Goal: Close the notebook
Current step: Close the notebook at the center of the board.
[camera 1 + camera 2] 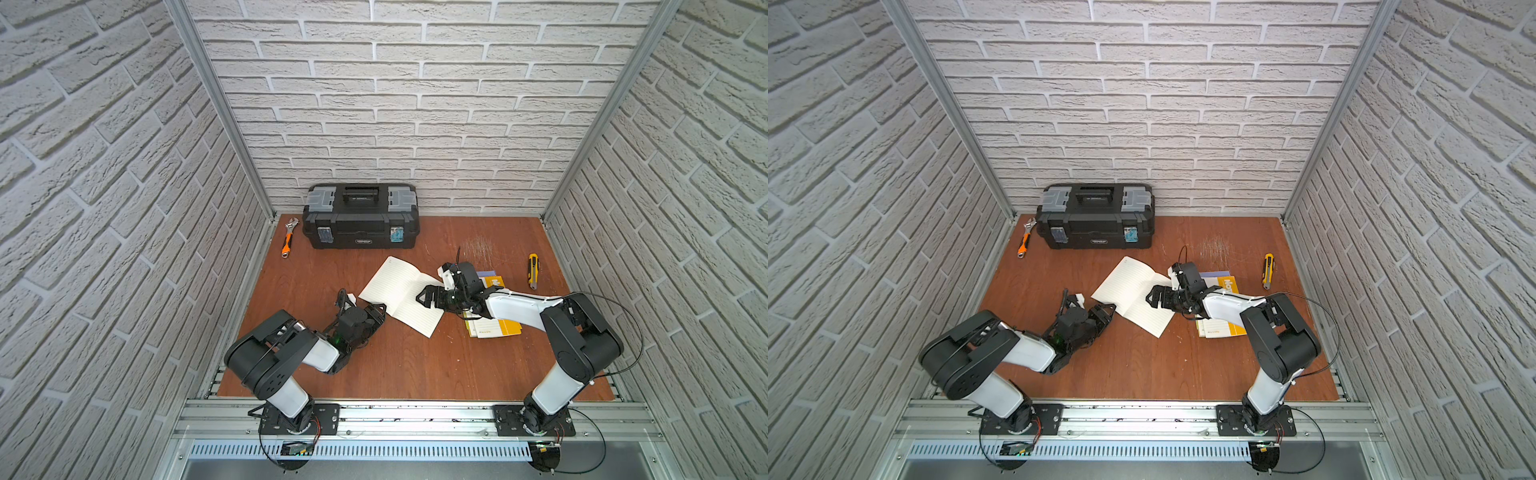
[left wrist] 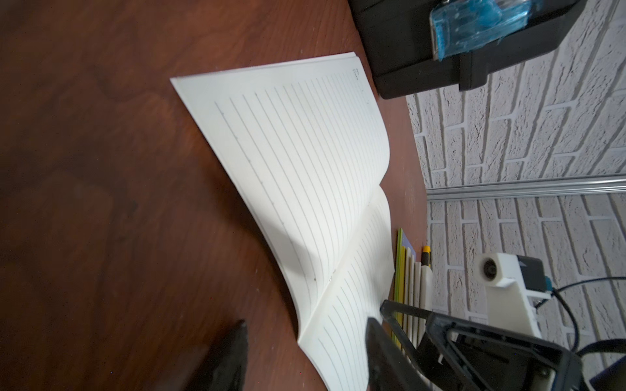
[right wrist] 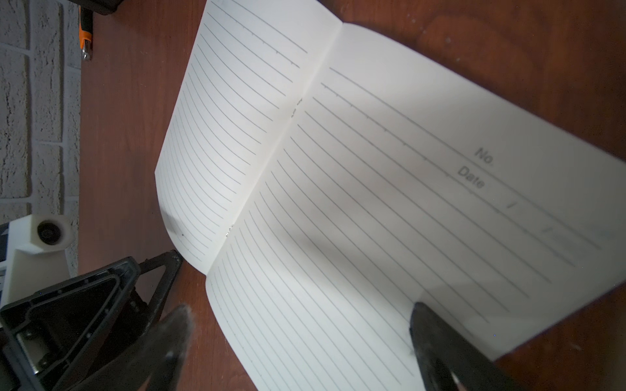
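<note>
The notebook (image 1: 397, 291) (image 1: 1129, 293) lies open on the wooden table, its white lined pages facing up and bowing slightly at the spine. My left gripper (image 1: 380, 311) (image 2: 305, 352) sits low at the notebook's near left edge. Its jaws are apart, and the near end of the spine (image 2: 305, 335) lies between them. One of its fingers (image 2: 382, 352) is over the page, the other over bare wood. My right gripper (image 1: 422, 300) (image 3: 298, 338) hovers wide open over the right-hand page (image 3: 372, 203), holding nothing.
A black toolbox (image 1: 360, 216) stands against the back wall, with an orange-handled wrench (image 1: 288, 239) to its left. A stack of yellow notebooks (image 1: 496, 326) lies under my right arm. A yellow utility knife (image 1: 532, 270) lies at the right.
</note>
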`<state>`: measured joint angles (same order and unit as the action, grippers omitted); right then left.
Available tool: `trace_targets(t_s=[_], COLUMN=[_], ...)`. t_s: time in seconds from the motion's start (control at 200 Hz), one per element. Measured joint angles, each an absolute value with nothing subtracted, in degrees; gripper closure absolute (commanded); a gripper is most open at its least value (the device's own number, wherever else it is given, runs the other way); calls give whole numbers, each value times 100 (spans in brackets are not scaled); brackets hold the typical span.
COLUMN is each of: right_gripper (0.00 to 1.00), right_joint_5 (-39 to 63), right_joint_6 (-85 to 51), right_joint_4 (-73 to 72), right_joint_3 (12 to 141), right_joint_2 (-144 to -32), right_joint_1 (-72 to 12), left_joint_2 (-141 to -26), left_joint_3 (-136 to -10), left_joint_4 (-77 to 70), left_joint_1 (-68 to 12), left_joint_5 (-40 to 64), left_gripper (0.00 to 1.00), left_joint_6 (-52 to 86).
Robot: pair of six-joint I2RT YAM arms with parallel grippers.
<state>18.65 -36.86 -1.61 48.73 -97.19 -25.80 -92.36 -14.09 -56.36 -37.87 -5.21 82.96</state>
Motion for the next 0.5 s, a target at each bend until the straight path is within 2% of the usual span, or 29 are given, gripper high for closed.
trace_targets(t_s=[0.355,0.495], right_gripper=[0,0], right_joint_5=[1868,1868], right_joint_6=[-3680,-3664], right_joint_4=[-211,-204], right_joint_3=[4873,4873], right_joint_2=[-9723,-9723], right_joint_1=[-2578,-2578], left_joint_2=[-10792,-11222], left_joint_3=[-1542,-1710], left_joint_4=[-7806,-8283], left_joint_1=[-3691,-3682], left_joint_5=[-644,-639], left_gripper=[53,60], left_joint_6=[8724,8748])
